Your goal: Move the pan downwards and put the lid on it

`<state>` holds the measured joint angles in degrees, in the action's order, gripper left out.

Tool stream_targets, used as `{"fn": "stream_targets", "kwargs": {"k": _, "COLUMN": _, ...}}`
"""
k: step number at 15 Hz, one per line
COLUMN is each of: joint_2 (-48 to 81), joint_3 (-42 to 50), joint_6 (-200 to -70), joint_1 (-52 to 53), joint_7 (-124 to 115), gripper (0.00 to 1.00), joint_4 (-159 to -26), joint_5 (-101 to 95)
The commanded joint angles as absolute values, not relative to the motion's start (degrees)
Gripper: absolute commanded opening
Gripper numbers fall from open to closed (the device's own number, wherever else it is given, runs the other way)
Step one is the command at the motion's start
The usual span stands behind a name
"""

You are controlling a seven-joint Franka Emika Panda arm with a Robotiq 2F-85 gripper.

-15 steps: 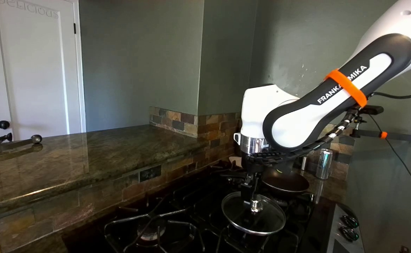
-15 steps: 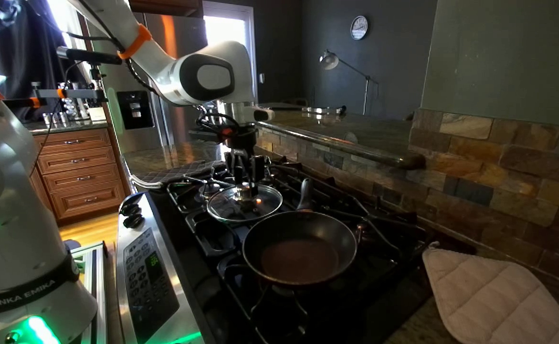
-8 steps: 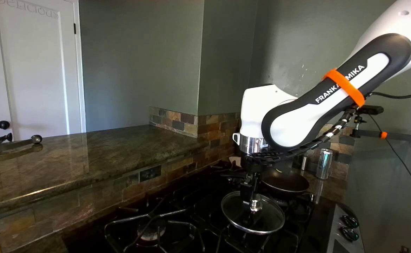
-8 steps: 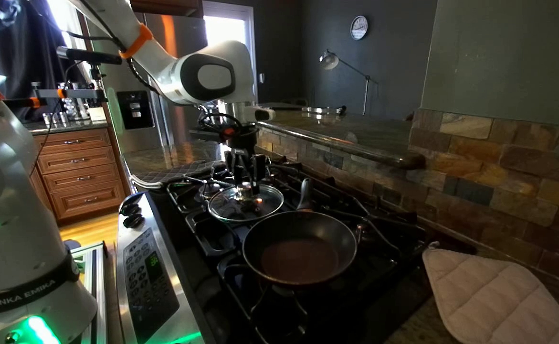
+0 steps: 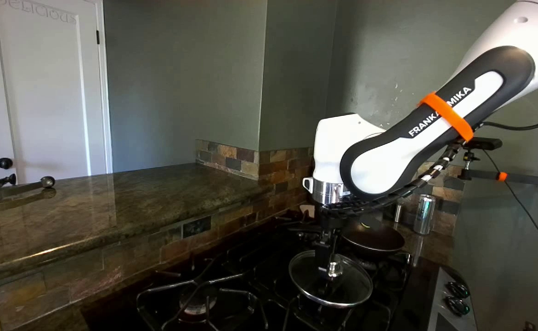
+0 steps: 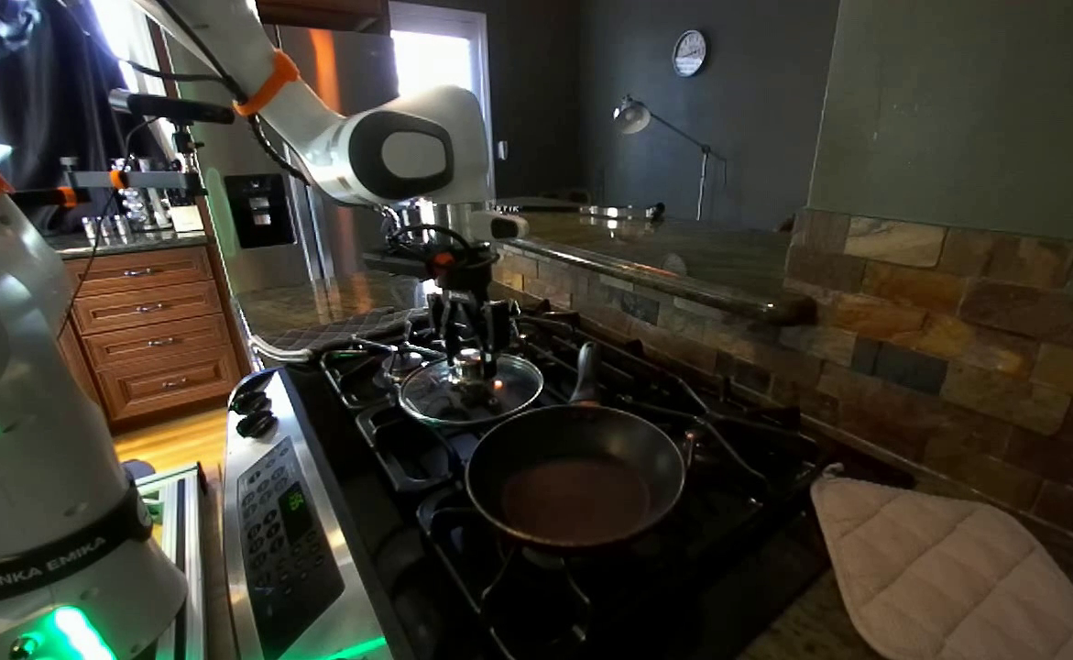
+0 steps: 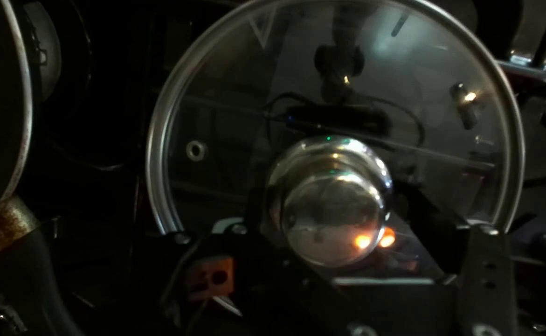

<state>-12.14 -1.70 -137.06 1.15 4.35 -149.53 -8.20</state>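
"Grey-green walls (image 6: 967, 101) and a brown stone-tile backsplash (image 6: 939, 284) surround a black gas stove (image 6: 673, 587). Going left to right, what has just changed?"

"Look past the stainless control panel (image 6: 293, 509), to the round glass lid (image 6: 449, 399) with its shiny metal rim. Over the last second the black two-fingered end effector (image 6: 473, 363) has spread its fingers; they now stand apart, one on either side of the shiny steel knob (image 7: 333, 217). The lid itself has hardly shifted."

"So is it held?"

"I would say not: the gap looks wider than the knob, though the wrist view is too dark to show every contact. My reading is that room is being made for a proper grasp, but a release might look much the same."

"And what does that leave of the task?"

"Covering, at least. The lid seems to lie on the stove, near the shallow round dark pan (image 6: 576, 490) to its right but not touching it."

"Anything in that pan?"

"No food shows, only a reddish-brown bottom; it sits upright with its dark handle (image 6: 586, 373) toward the backsplash, open for the lid. Farther right, in an exterior view, stands a shiny steel cylinder (image 5: 424, 214), perhaps a canister; whatever it may contain is hidden from us."
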Motion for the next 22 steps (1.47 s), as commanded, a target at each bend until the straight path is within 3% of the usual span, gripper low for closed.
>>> {"fn": "stream_targets", "kwargs": {"k": 1, "joint_2": -11.96, "joint_3": -1.42, "joint_6": -135.65, "joint_1": 1.77, "joint_7": 6.00, "gripper": 0.46, "joint_4": -149.19, "joint_5": -6.72}}
{"fn": "stream_targets", "kwargs": {"k": 5, "joint_2": -12.29, "joint_3": -1.43, "joint_6": -135.14, "joint_1": 1.82, "joint_7": 6.21, "gripper": 0.31, "joint_4": -148.70, "joint_5": -6.48}}
{"fn": "stream_targets", "kwargs": {"k": 6, "joint_2": -12.35, "joint_3": -1.40, "joint_6": -135.03, "joint_1": 1.81, "joint_7": 6.29, "gripper": 0.45, "joint_4": -148.61, "joint_5": -6.51}}
{"fn": "stream_targets", "kwargs": {"k": 7, "joint_2": -12.36, "joint_3": -1.42, "joint_6": -134.96, "joint_1": 1.84, "joint_7": 6.35, "gripper": 0.73, "joint_4": -148.64, "joint_5": -6.48}}
{"fn": "stream_targets", "kwargs": {"k": 9, "joint_2": -12.47, "joint_3": -1.40, "joint_6": -134.68, "joint_1": 1.85, "joint_7": 6.57, "gripper": 0.81, "joint_4": -148.71, "joint_5": -6.45}}
{"fn": "stream_targets", "kwargs": {"k": 11, "joint_2": -12.90, "joint_3": -1.29, "joint_6": -133.99, "joint_1": 1.88, "joint_7": 7.21, "gripper": 0.96, "joint_4": -148.86, "joint_5": -6.29}}
{"fn": "stream_targets", "kwargs": {"k": 13, "joint_2": -13.35, "joint_3": -1.26, "joint_6": -132.39, "joint_1": 1.94, "joint_7": 7.71, "gripper": 1.00, "joint_4": -148.97, "joint_5": -6.22}}
{"fn": "stream_targets", "kwargs": {"k": 16, "joint_2": -13.33, "joint_3": -1.21, "joint_6": -130.79, "joint_1": 1.97, "joint_7": 8.51, "gripper": 0.96, "joint_4": -148.86, "joint_5": -6.04}}
{"fn": "stream_targets", "kwargs": {"k": 17, "joint_2": -13.31, "joint_3": -1.21, "joint_6": -130.73, "joint_1": 1.96, "joint_7": 8.61, "gripper": 0.75, "joint_4": -148.91, "joint_5": -6.02}}
{"fn": "stream_targets", "kwargs": {"k": 19, "joint_2": -13.39, "joint_3": -1.27, "joint_6": -130.89, "joint_1": 1.95, "joint_7": 8.58, "gripper": 0.71, "joint_4": -148.96, "joint_5": -6.15}}
{"fn": "stream_targets", "kwargs": {"k": 22, "joint_2": -13.56, "joint_3": -1.46, "joint_6": -131.36, "joint_1": 1.83, "joint_7": 7.96, "gripper": 0.47, "joint_4": -149.07, "joint_5": -6.76}}
